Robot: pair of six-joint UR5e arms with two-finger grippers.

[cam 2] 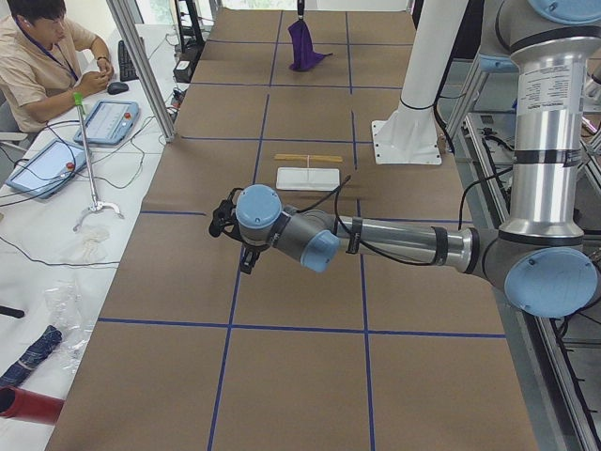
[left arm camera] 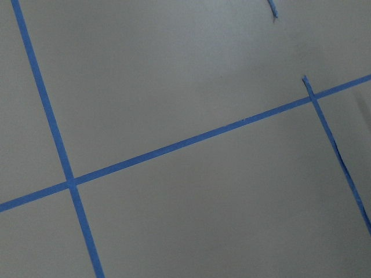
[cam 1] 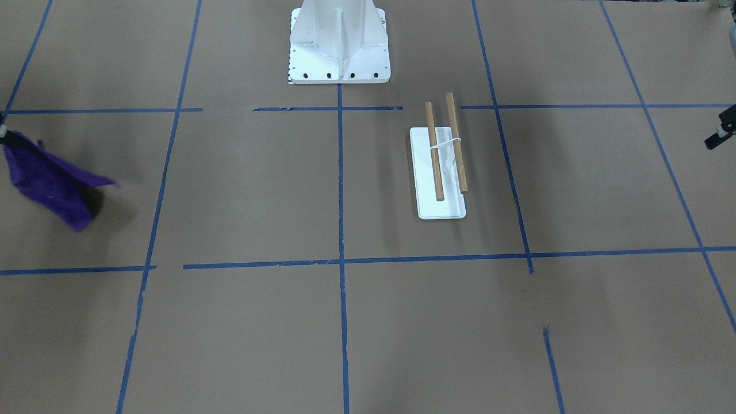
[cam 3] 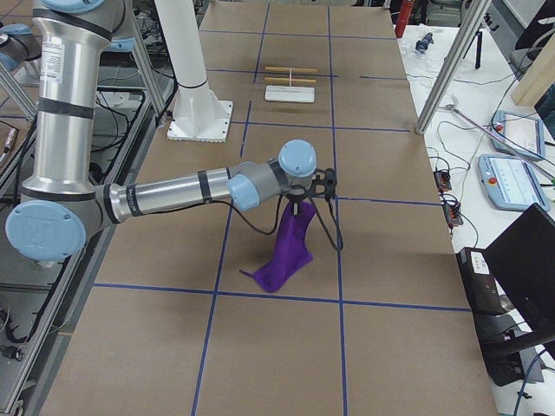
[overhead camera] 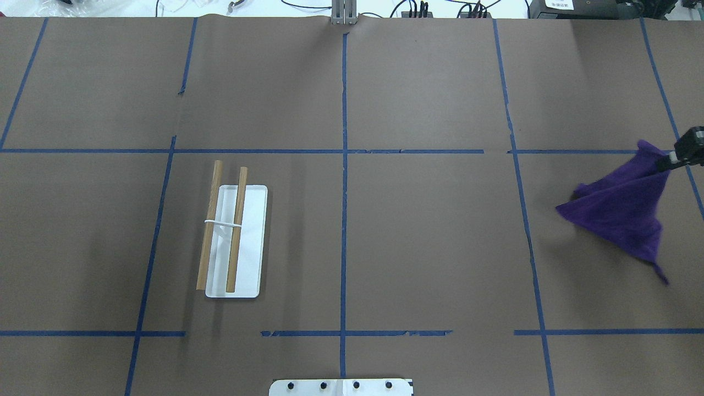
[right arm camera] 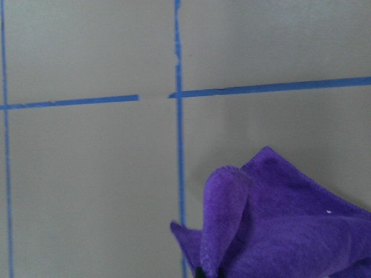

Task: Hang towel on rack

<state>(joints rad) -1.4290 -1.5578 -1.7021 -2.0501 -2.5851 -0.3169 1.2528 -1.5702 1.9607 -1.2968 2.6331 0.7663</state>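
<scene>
The purple towel (overhead camera: pixel 621 214) hangs bunched from my right gripper (overhead camera: pixel 664 163), lifted off the table at the far right of the overhead view. My right gripper is shut on the towel's upper corner. It also shows in the exterior right view (cam 3: pixel 290 247) and in the right wrist view (right arm camera: pixel 278 226). The rack (overhead camera: pixel 235 242), a white base plate with two wooden rods, stands on the table's left half, far from the towel. My left gripper (cam 1: pixel 719 137) hovers at the table's left side. It shows clearly in the exterior left view, but I cannot tell whether it is open or shut.
The white bolted pedestal (cam 1: pixel 338 52) stands at the robot's edge of the table, at the middle. Blue tape lines cross the brown table cover. An operator (cam 2: pixel 42 66) sits by a side table with tablets and cables.
</scene>
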